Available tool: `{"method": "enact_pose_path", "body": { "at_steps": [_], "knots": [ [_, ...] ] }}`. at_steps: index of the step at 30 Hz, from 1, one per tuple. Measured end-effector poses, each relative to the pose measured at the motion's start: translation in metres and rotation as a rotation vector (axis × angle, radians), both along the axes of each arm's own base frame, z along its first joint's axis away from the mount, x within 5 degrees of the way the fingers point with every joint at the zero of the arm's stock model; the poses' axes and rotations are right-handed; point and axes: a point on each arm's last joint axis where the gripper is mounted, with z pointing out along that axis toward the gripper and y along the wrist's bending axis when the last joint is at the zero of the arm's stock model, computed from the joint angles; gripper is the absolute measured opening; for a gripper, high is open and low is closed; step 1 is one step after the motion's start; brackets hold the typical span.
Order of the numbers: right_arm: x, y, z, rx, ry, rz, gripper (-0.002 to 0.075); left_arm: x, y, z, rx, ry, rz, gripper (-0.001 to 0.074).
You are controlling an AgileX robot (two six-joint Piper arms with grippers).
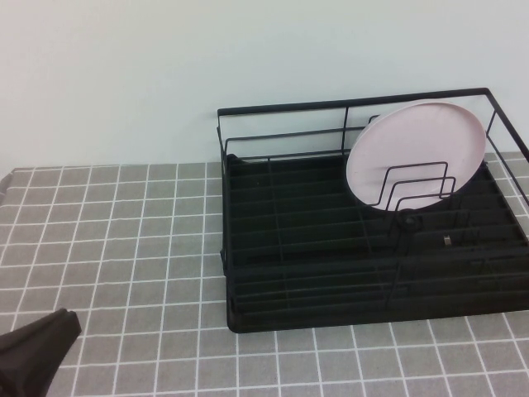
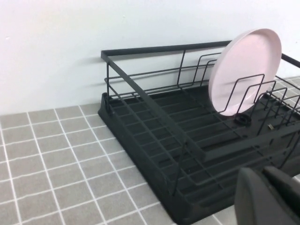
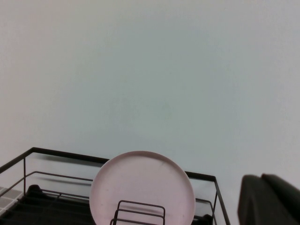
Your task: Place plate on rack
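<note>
Plate (image 1: 416, 153): pale pink, round, matte, shallow raised rim, standing on edge inside the rack (image 1: 273, 248), at the far right end, tilted back toward the raised rear rail, lower edge wedged behind the upright wire dividers (image 1: 417, 186). Held that way, by the look of it, by dividers in front and rail behind, so no grip needed; task judged essentially complete. Face plain and clean, rim catching a little light along the top in the left wrist view (image 2: 245, 70). Rack black wire over a black tray base, otherwise bare, set on the grey tiled table (image 1: 116, 240) against a pale wall. Left end effector (image 1: 37, 351) raised at the near left corner, well apart from rack and plate, holding nothing visible; fingers closed. Right end effector (image 3: 272, 201) raised, facing the plate from the near side, touching nothing; fingers likewise closed
</note>
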Motion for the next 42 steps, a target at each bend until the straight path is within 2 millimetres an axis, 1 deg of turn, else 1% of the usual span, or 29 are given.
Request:
{"method": "enact_pose_path", "body": {
  "at_steps": [3, 7, 9, 11, 14, 17, 20, 25, 28, 32, 35, 36, 39, 42],
  "knots": [
    [0.0, 0.0, 0.0, 0.0, 0.0, 0.0, 0.0001, 0.001, 0.001, -0.004, -0.003, 0.0, 0.012, -0.0001],
    [0.0, 0.0, 0.0, 0.003, 0.0, 0.001, 0.0001, 0.002, 0.002, -0.004, -0.015, -0.022, 0.036, -0.0001],
    [0.0, 0.0, 0.0, 0.004, 0.0, 0.001, 0.0001, 0.005, 0.005, -0.01, -0.008, -0.052, 0.073, -0.0001],
    [0.0, 0.0, 0.0, 0.004, 0.0, 0.001, 0.0001, 0.005, 0.009, -0.018, 0.057, -0.118, 0.104, -0.0001],
    [0.0, 0.0, 0.0, 0.004, 0.0, 0.001, 0.0001, 0.002, 0.015, -0.026, 0.058, -0.175, 0.151, -0.0001],
    [0.0, 0.0, 0.0, 0.004, 0.0, 0.001, 0.0001, -0.001, 0.024, -0.032, 0.027, -0.18, 0.232, -0.0001],
    [0.0, 0.0, 0.0, 0.004, 0.0, 0.001, 0.0001, -0.005, 0.031, -0.043, 0.053, -0.188, 0.301, -0.0001],
    [0.0, 0.0, 0.0, 0.004, 0.0, 0.001, 0.0001, -0.017, 0.041, -0.061, 0.036, -0.197, 0.42, -0.0001],
    [0.0, 0.0, 0.0, 0.004, 0.0, 0.001, 0.0001, -0.023, 0.047, -0.07, 0.016, -0.178, 0.505, -0.0001],
    [0.0, 0.0, 0.0, 0.004, 0.0, 0.001, 0.0001, -0.027, 0.051, -0.083, 0.055, -0.055, 0.589, -0.0001],
    [0.0, 0.0, 0.0, 0.004, 0.0, 0.001, 0.0001, -0.029, 0.051, -0.095, 0.083, 0.079, 0.602, -0.0001],
    [0.0, 0.0, 0.0, 0.004, 0.0, 0.001, 0.0001, -0.029, 0.051, -0.097, 0.087, 0.098, 0.6, -0.0001],
    [0.0, 0.0, 0.0, 0.004, 0.0, 0.001, 0.0001, -0.029, 0.052, -0.095, 0.112, 0.073, 0.597, -0.0001],
    [0.0, 0.0, 0.0, 0.004, 0.0, 0.001, 0.0001, -0.029, 0.051, -0.094, 0.098, 0.061, 0.598, -0.0001]
  ]
}}
